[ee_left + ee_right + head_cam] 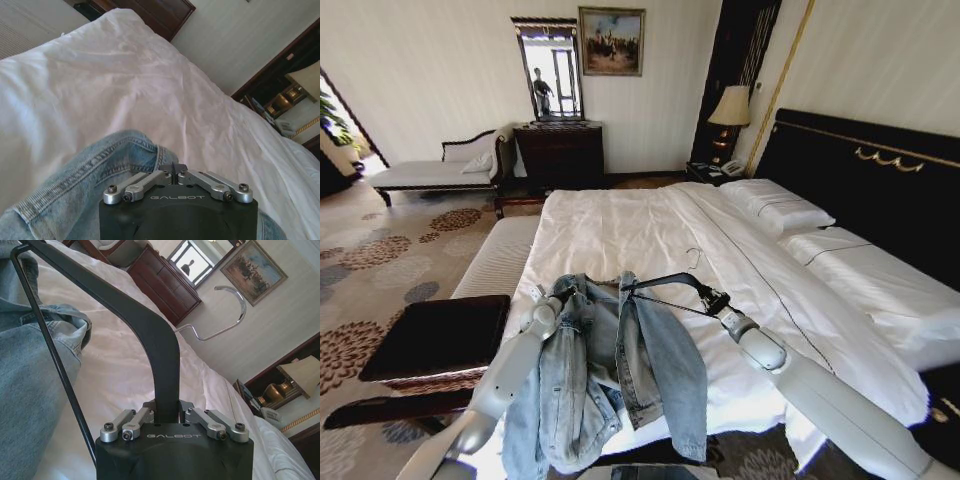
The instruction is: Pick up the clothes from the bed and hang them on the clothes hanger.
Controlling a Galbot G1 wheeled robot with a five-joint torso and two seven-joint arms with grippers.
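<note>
**One jacket, one hanger, two grippers, all up over the bed**

Counted one denim jacket [610,385], light blue and faded, hanging off the near long side of the bed [620,235] with the sleeves and hem dangling down below the mattress edge. Held up near the collar by the left gripper [563,293], fingers pinched tight together on a fold of the denim, seen clearly in the left wrist view [173,167].

One black clothes hanger [665,285] too, silver hook pointing away toward the far wall. Clamped by the right gripper [708,297], fingers closed on the shoulder arm of the hanger close to the hook, plain to see in the right wrist view [165,412]. Far tip of the hanger poked just inside the jacket's open front, touching the denim near the collar.

Both grippers roughly level, near each other, the jacket's top edge between them.

Around the room: two white pillows [775,205] against the black headboard [880,170], one lamp [730,105] on the bedside table, one dresser [560,150] with one mirror [548,68] above, one framed painting [611,41], one pale chaise longue [435,170] by the far wall, one dark bench [435,335] beside the bed.
</note>
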